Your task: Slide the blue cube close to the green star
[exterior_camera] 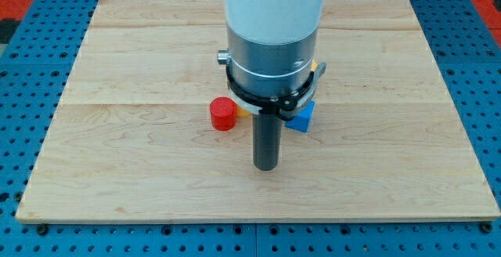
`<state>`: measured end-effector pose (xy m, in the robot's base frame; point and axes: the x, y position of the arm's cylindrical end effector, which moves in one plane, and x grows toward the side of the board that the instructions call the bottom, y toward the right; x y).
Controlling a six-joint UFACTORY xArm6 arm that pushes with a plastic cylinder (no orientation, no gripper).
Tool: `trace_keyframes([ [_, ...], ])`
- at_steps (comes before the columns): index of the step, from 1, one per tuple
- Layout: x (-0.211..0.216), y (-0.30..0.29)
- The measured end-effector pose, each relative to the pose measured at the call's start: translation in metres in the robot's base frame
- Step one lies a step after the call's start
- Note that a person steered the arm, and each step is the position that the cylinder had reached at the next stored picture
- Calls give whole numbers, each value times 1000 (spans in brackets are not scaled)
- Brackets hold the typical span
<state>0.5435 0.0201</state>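
Over on the left the wooden board (117, 155) lies bare, pale planks on a blue pegboard table (23, 69) that frames it on every side. Coming in towards the middle, here's the red cylinder (223, 114), standing upright, its round top facing up. Just to its right a sliver of yellow block (244, 111) peeks out — too much of it is hidden under the arm to call its shape. And now the arm itself: a white and grey body (274, 38) fills the centre, with a black ring around its base, and the dark rod drops from it straight down to the board. My tip (266, 168) sits nearer than the whole cluster of blocks, a little right of the red cylinder and just left of the blue cube, apart from both as far as can be judged. No claw on this rig, so nothing is opening, closing or gripping — it's a plain rod end. Right of the rod sits the blue cube (303, 117), partly tucked under the arm's ring, its near corner pointing at the viewer. The green star doesn't show anywhere in this view; the arm covers the ground behind the cube. Further right, bare wood again.
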Motion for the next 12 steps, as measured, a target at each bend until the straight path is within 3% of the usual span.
trace_keyframes([
  [2,-2,71],
  [3,-23,90],
  [6,-75,91],
  [12,-63,91],
])
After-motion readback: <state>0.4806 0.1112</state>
